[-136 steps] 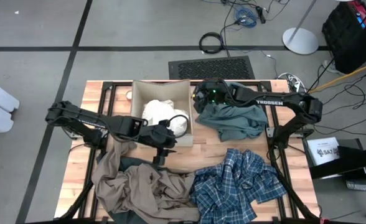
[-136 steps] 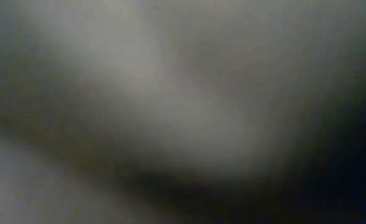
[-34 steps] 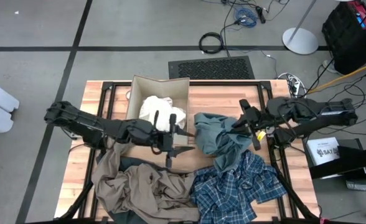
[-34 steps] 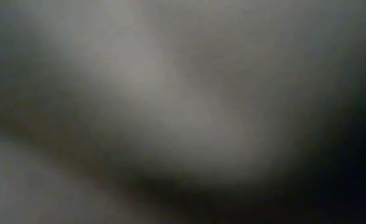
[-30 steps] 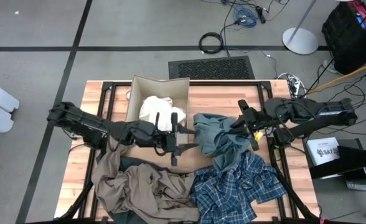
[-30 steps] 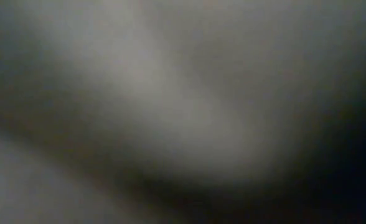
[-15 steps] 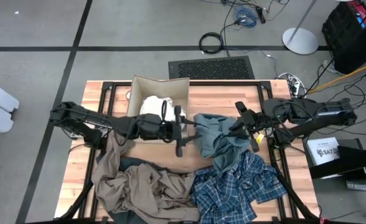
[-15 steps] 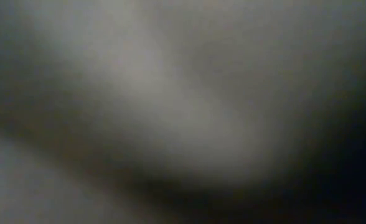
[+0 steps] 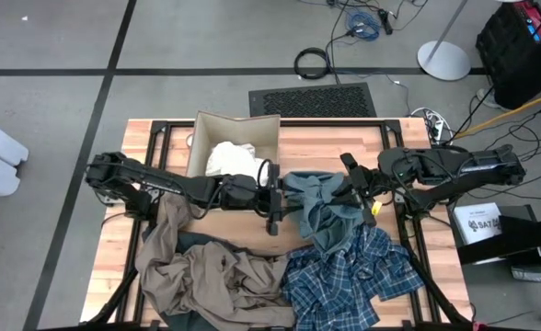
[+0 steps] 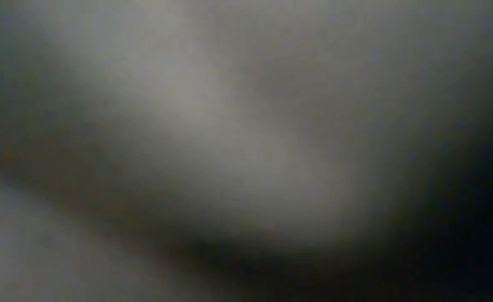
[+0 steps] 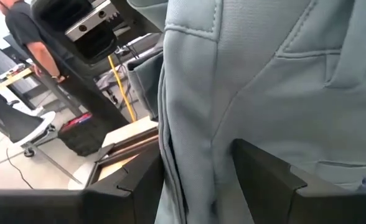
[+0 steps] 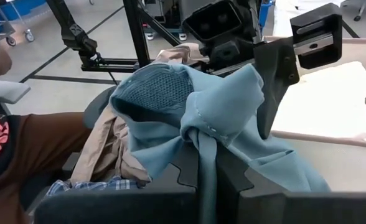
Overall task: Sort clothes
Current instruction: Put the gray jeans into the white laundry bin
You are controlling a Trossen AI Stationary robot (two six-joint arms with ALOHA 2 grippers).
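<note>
the right gripper point(image 9: 351, 188) is clamped on a fold of the teal-grey garment point(image 9: 321, 207) and holds it lifted a little over the middle of the table point(image 9: 381, 142), toward the right edge; in the right wrist view the cloth is pinched tight between the two dark fingers. compared with a second ago, this gripper has come a little further toward the centre and the garment hangs more bunched and narrow under it. the bigger change is on the other side: the left gripper point(image 9: 275, 198) has travelled from near the front of the cardboard box point(image 9: 235, 129) across to the left edge of the same garment, and now its jaws stand wide apart with the teal-grey cloth between them, as the left wrist view shows; they are not closed on it yet. i judge that the two arms prepare a handover or a two-point hold, so the garment can be carried to its place. the white garment point(image 9: 230, 160) lies already in the box at the far edge of the table. the khaki-tan garment point(image 9: 201, 276) lies at the near left corner, and the plaid garment point(image 9: 344, 271) at the near edge toward the right, its far part under the hanging teal-grey cloth. these two are still to sort. the low view shows nothing useful.
</note>
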